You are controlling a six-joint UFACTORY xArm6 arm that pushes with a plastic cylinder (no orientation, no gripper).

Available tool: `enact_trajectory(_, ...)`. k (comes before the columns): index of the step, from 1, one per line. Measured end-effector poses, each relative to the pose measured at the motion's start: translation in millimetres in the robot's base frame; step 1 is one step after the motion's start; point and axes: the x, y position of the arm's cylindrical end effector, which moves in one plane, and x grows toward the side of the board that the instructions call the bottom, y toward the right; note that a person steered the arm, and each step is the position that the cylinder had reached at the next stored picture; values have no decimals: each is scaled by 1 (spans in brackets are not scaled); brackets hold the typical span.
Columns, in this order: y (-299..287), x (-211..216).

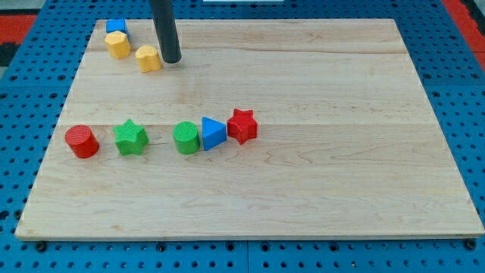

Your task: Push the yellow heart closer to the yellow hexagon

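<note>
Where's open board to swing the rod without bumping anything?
Free: everything to the view's right of the red star, and the strip below the row. Crowded: top-left, where my tip sits beside the yellow heart, yellow hexagon and blue block.

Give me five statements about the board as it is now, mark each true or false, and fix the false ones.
1. My tip sits just to the view's right of the yellow heart. True.
2. The yellow hexagon lies to the view's right of the yellow heart. False: it lies to the heart's left, slightly higher.
3. A blue block sits right by the yellow hexagon, near the board's top left corner. True.
4. The red cylinder is the rightmost block in the lower row. False: it is the leftmost; the red star is rightmost.
5. The blue triangle sits between the green cylinder and the red star. True.
</note>
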Motion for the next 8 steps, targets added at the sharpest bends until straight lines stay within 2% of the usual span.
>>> enact_trajectory(4,0,-21)
enact_trajectory(6,1,21)
enact_trajectory(8,-30,20)
